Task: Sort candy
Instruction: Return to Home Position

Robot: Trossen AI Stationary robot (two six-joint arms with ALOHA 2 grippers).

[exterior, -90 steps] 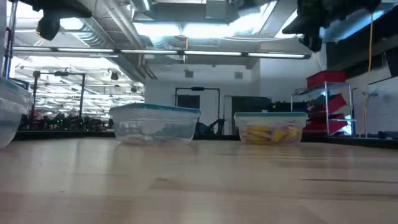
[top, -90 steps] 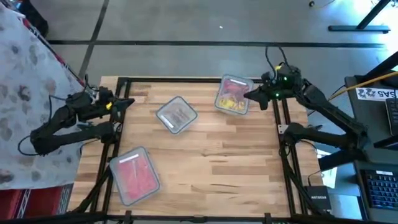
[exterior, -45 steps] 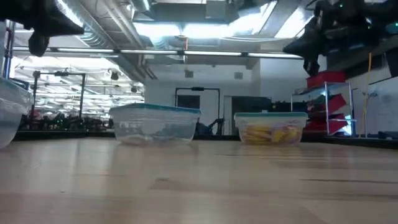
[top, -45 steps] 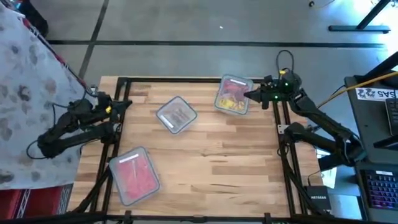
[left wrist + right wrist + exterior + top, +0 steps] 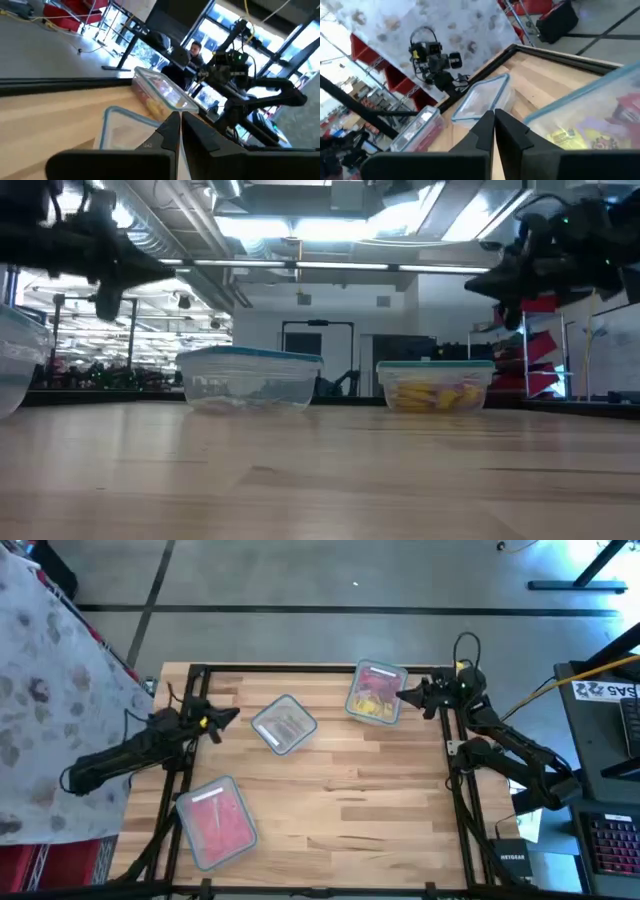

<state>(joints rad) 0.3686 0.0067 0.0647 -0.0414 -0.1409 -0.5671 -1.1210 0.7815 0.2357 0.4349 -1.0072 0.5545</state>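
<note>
Candy sits in two of three clear containers on the surface: pink, yellow-red. Both end effectors pinched narrow, empty: left end effector at the left edge, right end effector beside the yellow-red container

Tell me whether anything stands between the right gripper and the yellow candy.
Yes. The yellow candy lies inside a clear container with its lid on, so wall and lid separate it from the right gripper, which hangs shut beside the container. Nothing else visible stands between them.
</note>
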